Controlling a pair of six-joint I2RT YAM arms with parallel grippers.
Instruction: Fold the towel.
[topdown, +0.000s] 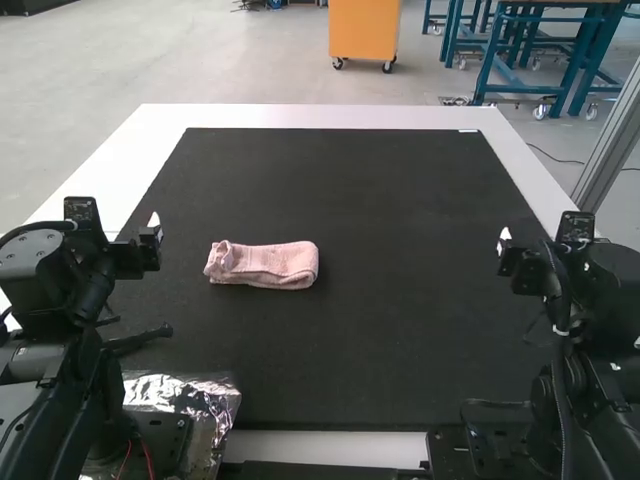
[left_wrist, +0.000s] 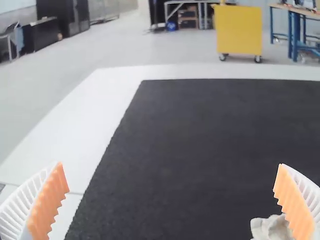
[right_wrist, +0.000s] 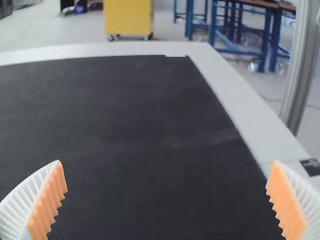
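Black mat (topdown: 400, 330) beneath folded towel (topdown: 270, 265)

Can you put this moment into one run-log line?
pink towel: narrow folded bundle, on black mat | left pincer: open, empty, nearer towel | right pincer: open, empty

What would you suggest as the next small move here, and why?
I'd probably lower the open left gripper to the pink towel's uneven left end and tidy it: the towel lies folded into a compact strip on the black mat, close to this gripper, and its other end looks neater.
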